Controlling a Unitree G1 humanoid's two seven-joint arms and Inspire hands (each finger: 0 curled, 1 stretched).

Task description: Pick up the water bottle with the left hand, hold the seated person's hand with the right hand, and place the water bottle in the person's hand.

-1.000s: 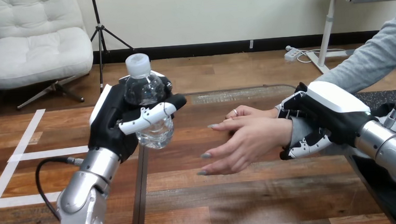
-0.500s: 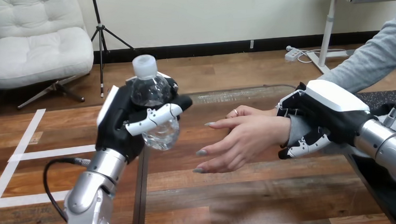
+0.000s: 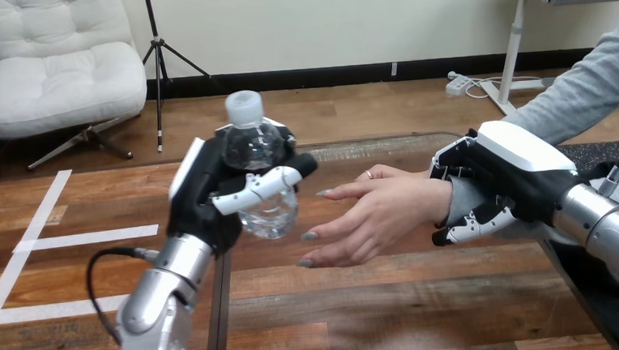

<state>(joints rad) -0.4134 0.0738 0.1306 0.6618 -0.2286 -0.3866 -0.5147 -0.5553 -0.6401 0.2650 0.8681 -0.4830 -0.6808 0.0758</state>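
Note:
A clear water bottle [image 3: 256, 158] with a white cap is held upright above the table, my left hand [image 3: 210, 193] shut on it with the thumb across its front. The person's hand [image 3: 369, 212] reaches in from the right, fingers pointing toward the bottle, fingertips a short gap from it. My right hand [image 3: 501, 179] is curled round the person's wrist, its fingers wrapping underneath the grey sleeve.
The wooden table [image 3: 379, 301] stretches below both hands. A dark mat [image 3: 585, 158] lies at the table's right side behind my right arm.
My left hand has carried the bottle to the right, closing most of the gap to the person's fingertips. The person's hand and my right hand have shifted slightly left.

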